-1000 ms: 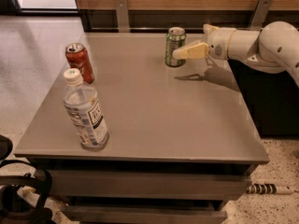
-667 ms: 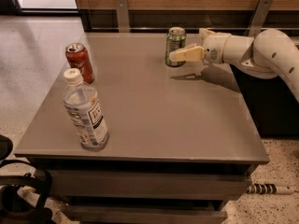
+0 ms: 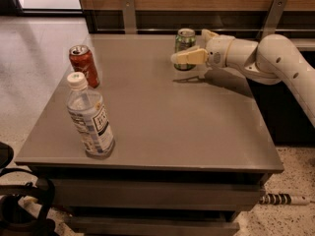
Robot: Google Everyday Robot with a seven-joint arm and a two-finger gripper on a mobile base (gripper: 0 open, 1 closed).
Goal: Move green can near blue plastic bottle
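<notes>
The green can point(image 3: 184, 41) stands upright at the far middle of the grey table point(image 3: 162, 117). My gripper point(image 3: 193, 45) reaches in from the right at the can, open. One pale finger point(image 3: 188, 58) crosses in front of the can's lower half, and the other point(image 3: 208, 34) shows just behind and to the right of it. The can stands on the table. The blue plastic bottle point(image 3: 90, 117), clear with a white cap and pale label, stands upright near the table's front left corner, far from the can.
A red-brown can point(image 3: 83, 65) stands upright at the left side, just behind the bottle. A wooden wall with metal brackets point(image 3: 129, 14) runs behind the table's far edge. Cables and dark gear point(image 3: 19, 205) lie on the floor at lower left.
My gripper has moved left along the far edge, from beside the green can to having its fingers on either side of it. The can, bottle and red-brown can have not moved.
</notes>
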